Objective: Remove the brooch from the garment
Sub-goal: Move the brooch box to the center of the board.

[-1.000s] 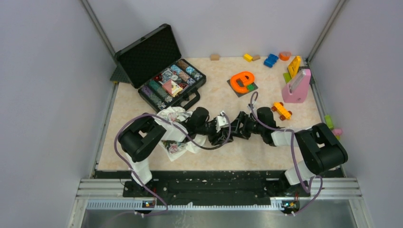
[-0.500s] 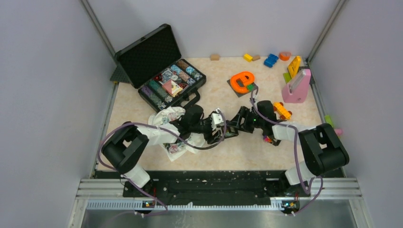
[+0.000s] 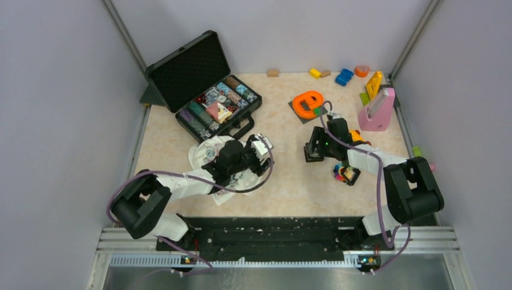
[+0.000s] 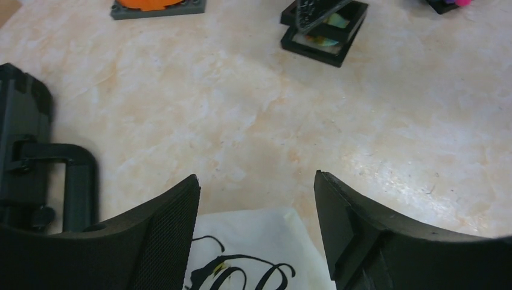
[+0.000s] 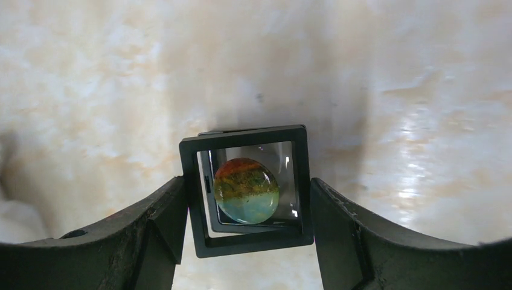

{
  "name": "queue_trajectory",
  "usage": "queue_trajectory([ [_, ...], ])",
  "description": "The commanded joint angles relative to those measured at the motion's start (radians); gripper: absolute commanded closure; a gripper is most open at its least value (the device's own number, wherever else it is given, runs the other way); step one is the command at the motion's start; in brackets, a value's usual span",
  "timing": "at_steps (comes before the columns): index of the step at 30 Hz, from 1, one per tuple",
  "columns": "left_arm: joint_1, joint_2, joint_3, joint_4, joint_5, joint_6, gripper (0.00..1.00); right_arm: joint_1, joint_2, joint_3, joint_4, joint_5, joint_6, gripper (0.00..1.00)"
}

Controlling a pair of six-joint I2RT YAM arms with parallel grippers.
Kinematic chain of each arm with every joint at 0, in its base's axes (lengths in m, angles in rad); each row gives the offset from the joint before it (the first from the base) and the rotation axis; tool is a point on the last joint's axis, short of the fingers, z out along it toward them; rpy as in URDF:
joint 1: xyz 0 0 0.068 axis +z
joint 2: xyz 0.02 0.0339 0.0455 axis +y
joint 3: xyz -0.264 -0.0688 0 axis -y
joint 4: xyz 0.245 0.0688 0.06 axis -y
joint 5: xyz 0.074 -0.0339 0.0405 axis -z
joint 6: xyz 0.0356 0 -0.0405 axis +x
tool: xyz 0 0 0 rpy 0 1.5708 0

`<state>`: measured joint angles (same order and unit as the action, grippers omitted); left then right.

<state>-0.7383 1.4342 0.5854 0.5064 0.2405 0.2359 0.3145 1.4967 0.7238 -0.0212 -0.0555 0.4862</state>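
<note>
Top external view: lilac walls (image 3: 60, 90) box a beige marbled desk (image 3: 290, 187). Beaded brooch (image 3: 344, 173) lies at 4 o'clock, crumpled white garment (image 3: 205, 151) at 8. Left hand (image 3: 261, 145) gapes empty; right hand (image 3: 314, 151) clamps a glossy black square frame (image 5: 241, 138).

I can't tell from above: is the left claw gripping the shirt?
No. Its wrist view shows the left gripper open, fingers wide apart, the garment and table visible between them.
</note>
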Motion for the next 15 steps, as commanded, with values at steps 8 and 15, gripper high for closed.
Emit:
queue_trajectory([
  [8,0.019,-0.072,-0.051,0.142,-0.141,-0.061,0.26,-0.038,0.023,0.078,-0.097,0.248,-0.097,0.26],
  [15,0.096,-0.138,-0.048,0.075,-0.186,-0.145,0.19,-0.038,-0.09,0.119,-0.123,0.193,-0.143,0.02],
])
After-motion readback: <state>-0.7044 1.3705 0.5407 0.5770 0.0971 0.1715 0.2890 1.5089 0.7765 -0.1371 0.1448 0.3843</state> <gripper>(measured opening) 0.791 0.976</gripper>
